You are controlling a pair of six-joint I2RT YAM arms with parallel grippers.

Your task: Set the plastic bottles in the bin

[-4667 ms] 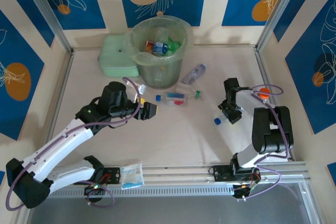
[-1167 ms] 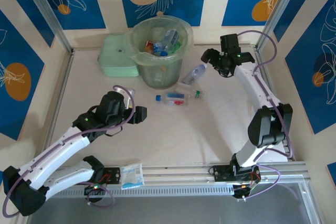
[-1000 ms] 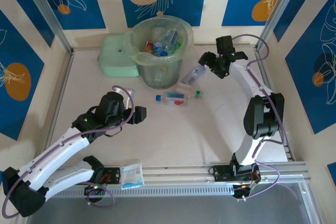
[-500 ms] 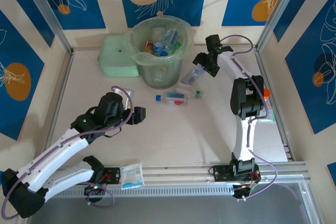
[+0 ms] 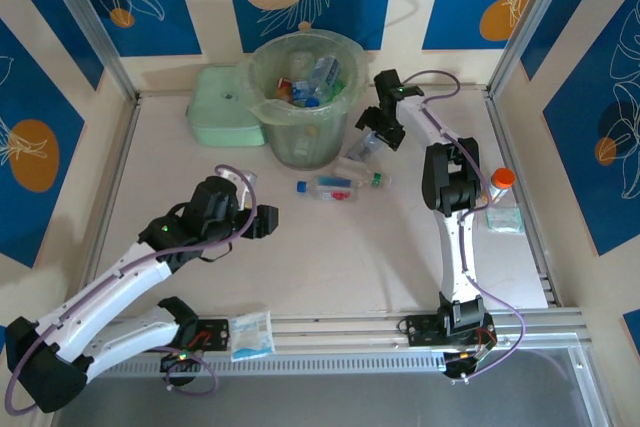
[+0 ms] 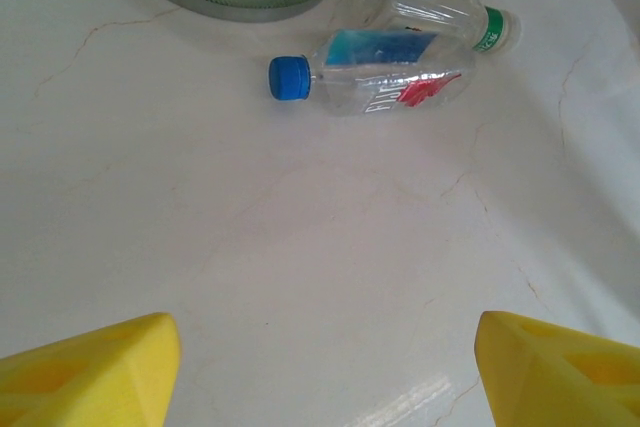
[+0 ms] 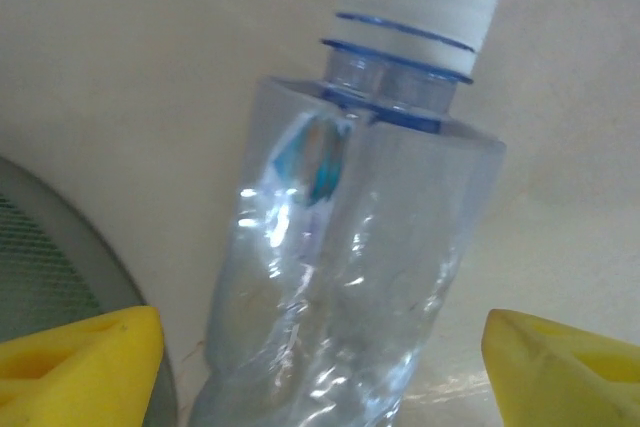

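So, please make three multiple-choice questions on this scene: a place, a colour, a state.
1. Where is the blue-capped bottle?
A) on the table beside the bin
B) inside the bin
C) on the floor

2. What colour is the cap of the clear bottle that the right gripper straddles?
A) yellow
B) white
C) red

3. The left gripper is
A) shut on a bottle
B) shut, empty
C) open, empty

Answers: 1 A, it lies on bare tabletop near the bin's foot; 2 B, the right wrist view shows a white cap; 3 C, its jaws stand wide apart with nothing between.
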